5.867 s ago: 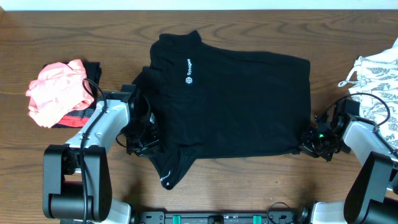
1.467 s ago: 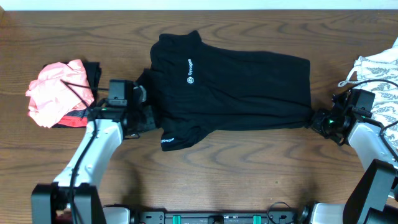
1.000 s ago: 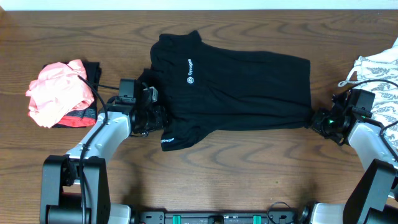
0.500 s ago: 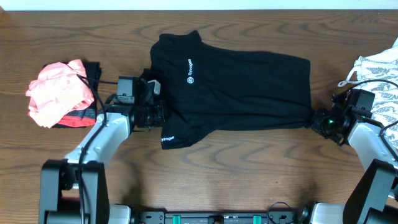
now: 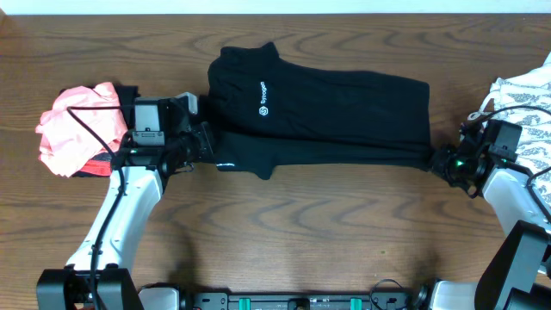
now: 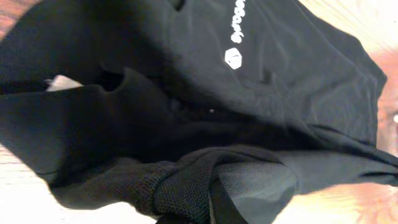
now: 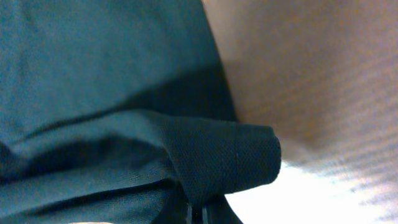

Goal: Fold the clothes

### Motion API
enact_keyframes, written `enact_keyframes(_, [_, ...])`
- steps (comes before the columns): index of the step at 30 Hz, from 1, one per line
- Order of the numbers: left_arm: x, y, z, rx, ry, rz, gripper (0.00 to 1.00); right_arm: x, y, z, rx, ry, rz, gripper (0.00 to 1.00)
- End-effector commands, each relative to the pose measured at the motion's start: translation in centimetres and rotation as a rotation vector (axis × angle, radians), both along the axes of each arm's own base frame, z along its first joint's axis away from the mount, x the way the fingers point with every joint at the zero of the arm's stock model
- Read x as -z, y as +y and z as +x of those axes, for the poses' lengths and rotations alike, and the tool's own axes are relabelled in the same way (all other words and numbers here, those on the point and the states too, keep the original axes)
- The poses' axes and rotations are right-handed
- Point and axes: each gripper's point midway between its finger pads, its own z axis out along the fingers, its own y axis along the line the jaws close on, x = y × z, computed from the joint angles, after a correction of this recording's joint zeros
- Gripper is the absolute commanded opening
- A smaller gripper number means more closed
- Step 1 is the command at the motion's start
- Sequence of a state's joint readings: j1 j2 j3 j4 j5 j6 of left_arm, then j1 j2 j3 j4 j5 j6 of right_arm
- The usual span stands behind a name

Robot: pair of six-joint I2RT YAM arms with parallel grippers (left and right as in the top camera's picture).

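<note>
Left claw (image 5: 205, 155) closed on a bunch of the black garment (image 5: 336, 108) at its lower left edge. In the left wrist view the fingers are buried under gathered, mesh-textured cloth at the bottom of the frame, and only a dark sliver shows. Right claw (image 5: 437, 162) clamped tight on the garment's lower right corner. Its wrist view is just over half fabric: a folded lip of cloth pinched at the bottom edge, fingers barely visible, wood beyond blurred. Black garment lies across the middle of the wooden surface (image 5: 301, 232), drawn into a long band between the two claws. White logo (image 5: 262, 96) faces up near the left end. A second small white print (image 5: 225, 165) at the lower left edge is too small to read. Coral-pink garment (image 5: 73, 129) sits crumpled at far left, partly crossed by a cable, with something dark beneath it that I cannot identify. White leaf-patterned garment (image 5: 525, 103) lies at far right, cut off by the frame edge.
</note>
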State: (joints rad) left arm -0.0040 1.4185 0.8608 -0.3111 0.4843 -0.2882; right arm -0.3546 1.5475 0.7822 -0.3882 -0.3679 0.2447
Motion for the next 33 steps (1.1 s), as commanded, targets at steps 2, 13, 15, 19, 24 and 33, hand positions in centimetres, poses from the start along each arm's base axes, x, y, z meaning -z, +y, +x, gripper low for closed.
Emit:
enact_keyframes(2, [-0.5,1.8,0.8,-0.056,-0.018,0.027,0.06,-2.3,-0.3,2.0,-0.016,-0.078,0.022,0.01])
enact_keyframes(13, [-0.5,2.8,1.4,-0.093,-0.038,0.072,0.06,-3.7,-0.6,3.2,-0.022,-0.123,0.017,0.01])
enact_keyframes(15, [-0.4,2.8,1.6,-0.093,-0.041,0.072,0.06,-3.7,-0.6,3.3,-0.021,-0.127,0.012,0.01])
enact_keyframes(19, [0.1,2.8,1.8,-0.093,-0.032,0.072,0.06,-3.8,-0.9,3.6,-0.015,-0.137,-0.004,0.01])
enact_keyframes(24, [2.1,2.8,2.0,-0.09,0.015,0.072,0.07,-4.0,-1.8,4.1,0.002,-0.156,-0.047,0.04])
enact_keyframes(33, [3.2,2.8,2.9,-0.09,0.012,0.072,0.4,-3.9,-2.9,4.3,0.029,-0.157,-0.103,0.46])
